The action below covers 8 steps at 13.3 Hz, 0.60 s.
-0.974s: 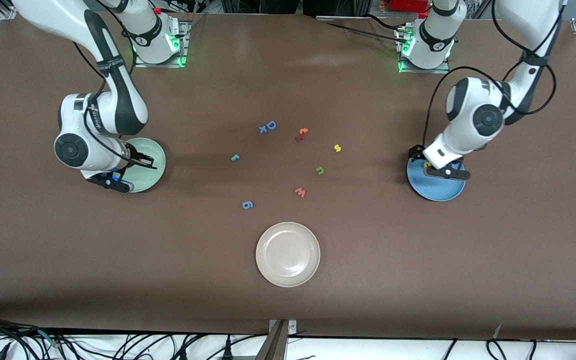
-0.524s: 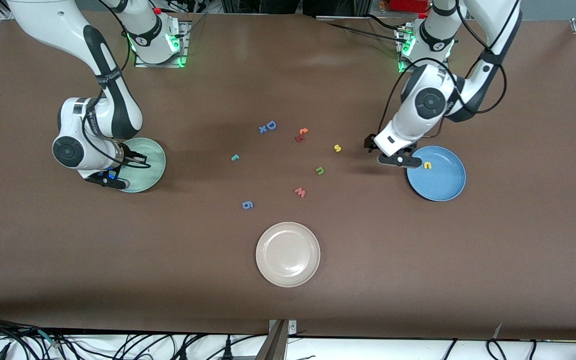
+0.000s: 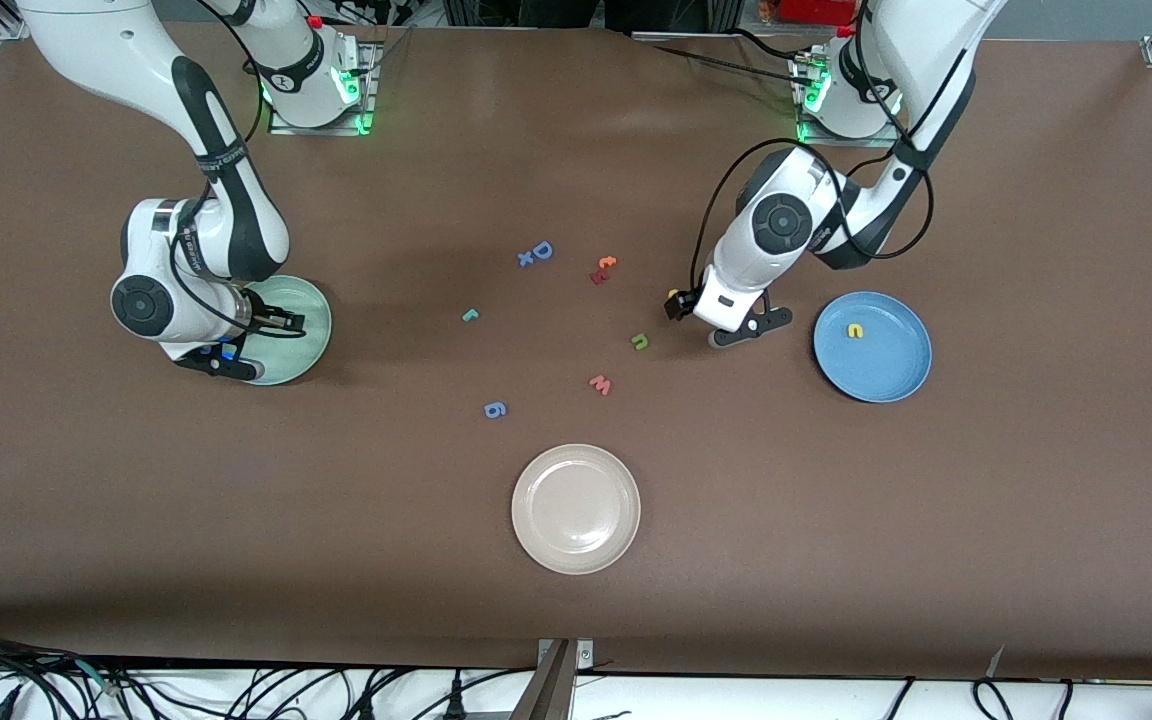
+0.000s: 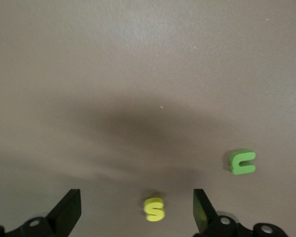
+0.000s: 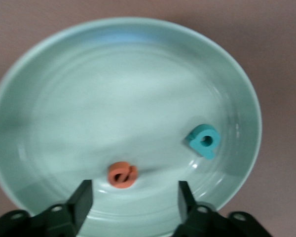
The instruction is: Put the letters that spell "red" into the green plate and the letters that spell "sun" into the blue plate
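My left gripper [image 3: 681,306] [image 4: 136,214] hangs open low over the table, with the yellow "s" [image 3: 673,294] [image 4: 154,209] lying between its fingers, untouched. The dark green "n" [image 3: 640,341] [image 4: 242,162] lies close by, nearer the front camera. In the blue plate [image 3: 886,370] lies the yellow "u" [image 3: 855,329]. My right gripper [image 3: 276,322] [image 5: 134,201] is open over the green plate [image 3: 311,330] [image 5: 113,74]. The orange "e" [image 5: 122,175] and teal "d" [image 5: 203,140] rest loose in that plate. The teal "r" [image 3: 470,315] lies on the table mid-way.
Stray letters lie around the table's middle: a blue "D" [image 3: 536,253], an orange-and-red pair [image 3: 603,268], a red "w" [image 3: 601,384] and a blue "g" [image 3: 495,409]. A beige-white plate [image 3: 576,508] stands nearer the front camera.
My left gripper has swung from over the blue plate toward the table's middle, ending over the "s"; the "u" stays in the plate. My right gripper has opened over the green plate.
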Each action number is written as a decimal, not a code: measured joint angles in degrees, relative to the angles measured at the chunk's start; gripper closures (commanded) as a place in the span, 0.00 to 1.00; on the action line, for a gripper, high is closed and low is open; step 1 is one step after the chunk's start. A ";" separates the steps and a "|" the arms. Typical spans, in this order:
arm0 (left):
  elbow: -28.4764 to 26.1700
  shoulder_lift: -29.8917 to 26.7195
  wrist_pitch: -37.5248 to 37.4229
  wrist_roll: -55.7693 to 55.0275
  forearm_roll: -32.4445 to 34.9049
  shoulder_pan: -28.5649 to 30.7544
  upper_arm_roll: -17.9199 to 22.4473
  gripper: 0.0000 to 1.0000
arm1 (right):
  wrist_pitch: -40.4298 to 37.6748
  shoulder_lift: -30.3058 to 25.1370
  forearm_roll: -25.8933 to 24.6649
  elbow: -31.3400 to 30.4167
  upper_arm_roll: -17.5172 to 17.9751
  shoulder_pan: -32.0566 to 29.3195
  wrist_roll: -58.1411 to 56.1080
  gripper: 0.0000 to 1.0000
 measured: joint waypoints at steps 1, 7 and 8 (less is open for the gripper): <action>0.59 0.62 0.03 -2.63 0.00 -0.71 -0.01 0.00 | -0.47 -0.77 0.90 0.39 1.45 0.03 1.94 0.14; 0.90 1.23 1.60 -13.89 0.00 -3.61 -0.02 0.00 | -0.43 -4.34 2.61 1.80 13.80 0.49 17.48 0.01; 0.56 1.40 3.50 -14.67 0.00 -3.99 -0.02 0.00 | 0.17 -4.34 2.65 2.31 15.64 0.64 20.04 0.01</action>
